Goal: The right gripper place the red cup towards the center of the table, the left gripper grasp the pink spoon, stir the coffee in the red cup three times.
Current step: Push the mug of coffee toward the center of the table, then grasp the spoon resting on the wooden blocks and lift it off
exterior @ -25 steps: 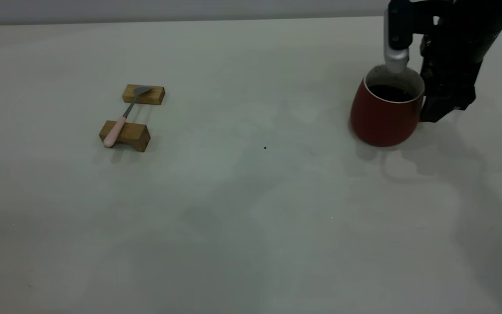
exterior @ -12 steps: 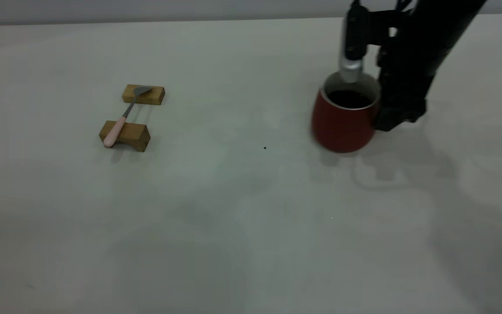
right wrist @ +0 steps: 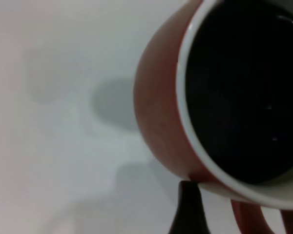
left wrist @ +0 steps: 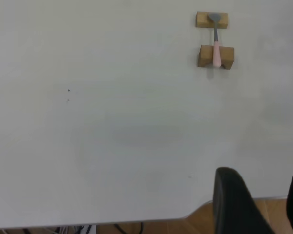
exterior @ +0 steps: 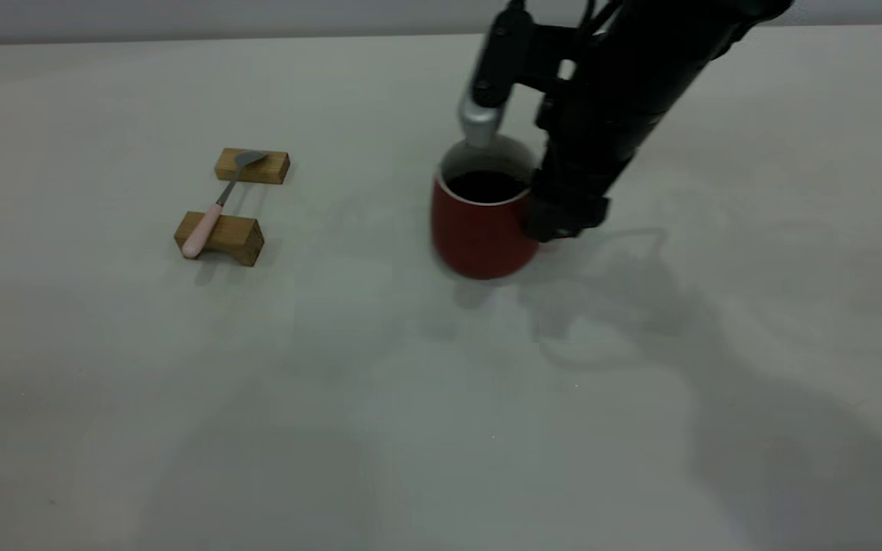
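Your right gripper (exterior: pixel 563 222) sits at the handle side of the red cup (exterior: pixel 479 237), upper centre of the exterior frame; its jaws are open, not clamped on the handle. Coffee (exterior: pixel 485 186) fills the cup. The pink spoon (exterior: pixel 215 207) bridges two wooden blocks (exterior: pixel 220 237) at the left. Your left gripper (left wrist: pixel 256 204) hangs over the table (exterior: pixel 334 383) edge, jaws apart.

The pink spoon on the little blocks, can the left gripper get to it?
Probably yes. The pink spoon lies across two wooden blocks, nothing beside or over it. The left gripper, open, waits at the table edge, with only bare tabletop between them.
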{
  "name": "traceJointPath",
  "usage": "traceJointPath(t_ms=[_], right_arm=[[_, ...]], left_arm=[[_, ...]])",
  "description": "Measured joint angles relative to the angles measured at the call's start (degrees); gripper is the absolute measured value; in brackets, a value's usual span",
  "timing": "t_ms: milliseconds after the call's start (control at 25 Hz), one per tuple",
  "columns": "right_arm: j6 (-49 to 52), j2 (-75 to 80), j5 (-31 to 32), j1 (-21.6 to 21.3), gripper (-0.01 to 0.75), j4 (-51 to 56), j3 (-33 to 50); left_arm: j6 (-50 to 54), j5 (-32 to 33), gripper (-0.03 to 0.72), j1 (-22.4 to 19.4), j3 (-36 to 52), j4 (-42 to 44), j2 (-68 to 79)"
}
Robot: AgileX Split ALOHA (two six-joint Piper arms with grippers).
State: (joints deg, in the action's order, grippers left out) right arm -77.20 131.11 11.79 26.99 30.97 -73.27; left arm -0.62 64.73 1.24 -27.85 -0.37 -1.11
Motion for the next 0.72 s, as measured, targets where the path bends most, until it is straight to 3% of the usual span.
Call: traceJointPath(t_ms=[400, 560, 720], right_arm=[[0.0, -1.1, -2.1, 2.1, 0.620, 11.4, 0.1], [1.4, -6.4, -0.1, 1.5, 0.618, 12.1, 0.2], [10.6, -13.4, 6.9, -1.5, 0.614, 11.2, 0.2]], left_arm=[[0.0, 0.0, 0.347, 0.0, 0.0, 0.0, 0.0], [0.0, 0.0, 0.347, 0.0, 0.0, 0.0, 0.0], [0.0, 0.0, 0.347, 0.0, 0.0, 0.0, 0.0]])
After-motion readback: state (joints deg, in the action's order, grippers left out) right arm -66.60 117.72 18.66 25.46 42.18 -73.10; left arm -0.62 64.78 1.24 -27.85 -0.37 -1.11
